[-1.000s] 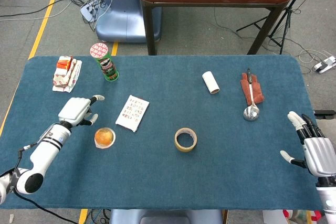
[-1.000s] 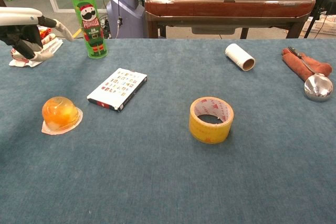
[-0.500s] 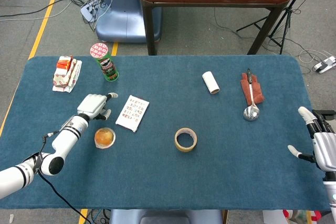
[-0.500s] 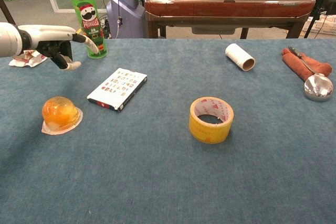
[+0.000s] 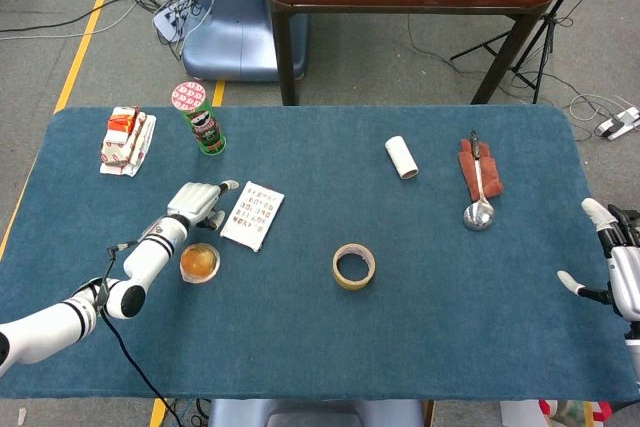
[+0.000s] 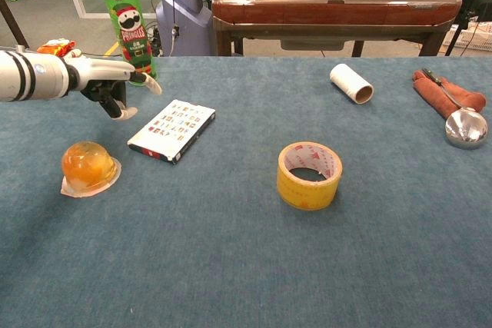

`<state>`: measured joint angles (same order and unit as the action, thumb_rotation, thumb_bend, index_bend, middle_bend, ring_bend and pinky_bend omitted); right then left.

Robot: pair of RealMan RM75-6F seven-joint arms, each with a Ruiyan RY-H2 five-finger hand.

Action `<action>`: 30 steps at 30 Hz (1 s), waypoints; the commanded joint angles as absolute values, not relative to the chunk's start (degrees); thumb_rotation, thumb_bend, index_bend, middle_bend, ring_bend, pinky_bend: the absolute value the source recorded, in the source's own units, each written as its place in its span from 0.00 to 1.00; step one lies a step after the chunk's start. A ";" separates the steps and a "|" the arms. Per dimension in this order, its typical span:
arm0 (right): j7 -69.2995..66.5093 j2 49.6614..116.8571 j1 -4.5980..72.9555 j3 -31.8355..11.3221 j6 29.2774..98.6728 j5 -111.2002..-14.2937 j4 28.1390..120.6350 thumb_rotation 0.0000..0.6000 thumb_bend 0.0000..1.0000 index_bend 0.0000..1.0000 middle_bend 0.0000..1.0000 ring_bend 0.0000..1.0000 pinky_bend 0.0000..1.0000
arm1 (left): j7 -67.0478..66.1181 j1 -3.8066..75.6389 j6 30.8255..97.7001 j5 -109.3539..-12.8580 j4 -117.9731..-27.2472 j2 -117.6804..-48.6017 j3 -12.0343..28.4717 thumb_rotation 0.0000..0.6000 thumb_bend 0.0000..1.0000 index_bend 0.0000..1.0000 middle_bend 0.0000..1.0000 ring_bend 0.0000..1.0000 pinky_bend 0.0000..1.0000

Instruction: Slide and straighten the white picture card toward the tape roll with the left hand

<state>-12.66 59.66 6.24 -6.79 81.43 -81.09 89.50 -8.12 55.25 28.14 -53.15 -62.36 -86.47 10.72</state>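
The white picture card [image 5: 253,215] [image 6: 172,130] lies tilted on the blue table, left of centre. The yellow tape roll [image 5: 353,266] [image 6: 309,175] stands to its right, nearer the front. My left hand [image 5: 199,203] [image 6: 115,85] hovers just left of the card with fingers spread and nothing in it; I see a small gap between it and the card. My right hand [image 5: 618,265] is open at the table's right edge, seen only in the head view.
An orange jelly cup [image 5: 200,262] [image 6: 88,166] sits just in front of my left hand. A green Pringles can [image 5: 204,119] [image 6: 131,32] and a snack packet [image 5: 127,139] are behind it. A white roll [image 5: 402,157], a red cloth [image 5: 481,169] and a metal ladle [image 5: 479,212] lie at the right.
My left hand has travelled a short way to the right, from beside the snack packet to just left of the card. My right hand has drawn back toward the right edge.
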 commanded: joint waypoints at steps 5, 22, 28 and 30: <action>-12.55 59.86 6.33 -7.02 80.86 -80.32 89.07 1.00 0.13 0.08 0.12 0.01 0.20 | -7.96 57.72 25.68 -51.51 -58.99 -88.37 10.39 1.00 0.55 0.15 1.00 0.97 1.00; -13.06 59.63 6.12 -7.38 80.99 -80.03 88.95 1.00 0.13 0.09 0.12 0.01 0.20 | -8.85 61.51 23.20 -48.30 -55.11 -90.12 8.38 1.00 0.58 0.16 1.00 0.98 1.00; -13.42 59.43 6.00 -7.58 81.08 -79.81 88.92 1.00 0.13 0.09 0.12 0.01 0.20 | -8.78 62.70 22.14 -47.50 -53.41 -91.26 7.87 1.00 0.58 0.16 1.00 0.98 1.00; -13.61 59.34 5.96 -7.64 81.11 -79.75 88.90 1.00 0.13 0.09 0.12 0.00 0.20 | -8.70 63.06 21.95 -47.37 -52.84 -91.75 7.76 1.00 0.58 0.15 1.00 0.98 1.00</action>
<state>-13.57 59.36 5.98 -7.62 81.09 -79.77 88.91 -8.76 62.82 22.09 -47.48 -53.13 -91.45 7.85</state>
